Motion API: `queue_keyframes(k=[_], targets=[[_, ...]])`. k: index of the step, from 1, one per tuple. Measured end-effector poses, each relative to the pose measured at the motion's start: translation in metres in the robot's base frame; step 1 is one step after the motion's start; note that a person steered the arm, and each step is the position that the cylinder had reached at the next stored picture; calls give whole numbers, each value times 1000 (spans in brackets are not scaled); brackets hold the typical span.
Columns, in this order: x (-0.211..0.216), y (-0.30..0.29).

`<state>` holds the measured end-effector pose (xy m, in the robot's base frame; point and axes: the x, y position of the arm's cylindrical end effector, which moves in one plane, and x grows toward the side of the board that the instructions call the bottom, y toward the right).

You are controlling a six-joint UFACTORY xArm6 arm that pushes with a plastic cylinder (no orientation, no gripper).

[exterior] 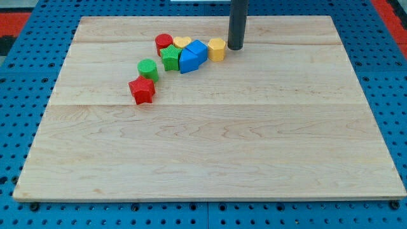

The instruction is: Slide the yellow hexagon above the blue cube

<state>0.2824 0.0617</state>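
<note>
A pale wooden board (pixel 210 140) lies on a blue pegboard surface (pixel 19 95) and fills most of the view. A cluster of small coloured blocks sits in the upper middle of the board, toward eleven o'clock from the board's centre. My tip (pixel 235 48), the lower end of a straight dark rod that comes down from the view's top, rests on the board just beside the yellow hexagon (pixel 217 49), at that block's three o'clock; whether the two touch cannot be told. The rod is a plain pusher with nothing that opens or closes, and it holds nothing. The yellow hexagon touches the blue cube (pixel 198 52) on the cube's three o'clock side. A second blue block (pixel 188 62) sits against the cube at about its seven o'clock. At the cube's eleven o'clock lies a second yellow block (pixel 182 42), a heart. Further to nine o'clock come a green star (pixel 170 57) and a red cylinder (pixel 163 43). Lower, toward seven o'clock, stand a green cylinder (pixel 147 68) and a red star (pixel 142 90).
</note>
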Motion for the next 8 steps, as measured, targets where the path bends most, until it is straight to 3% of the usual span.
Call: queue_keyframes(k=[1,2,4,6,8], targets=[[-9,4],[10,56],[38,-4],[31,-40],[24,-14]])
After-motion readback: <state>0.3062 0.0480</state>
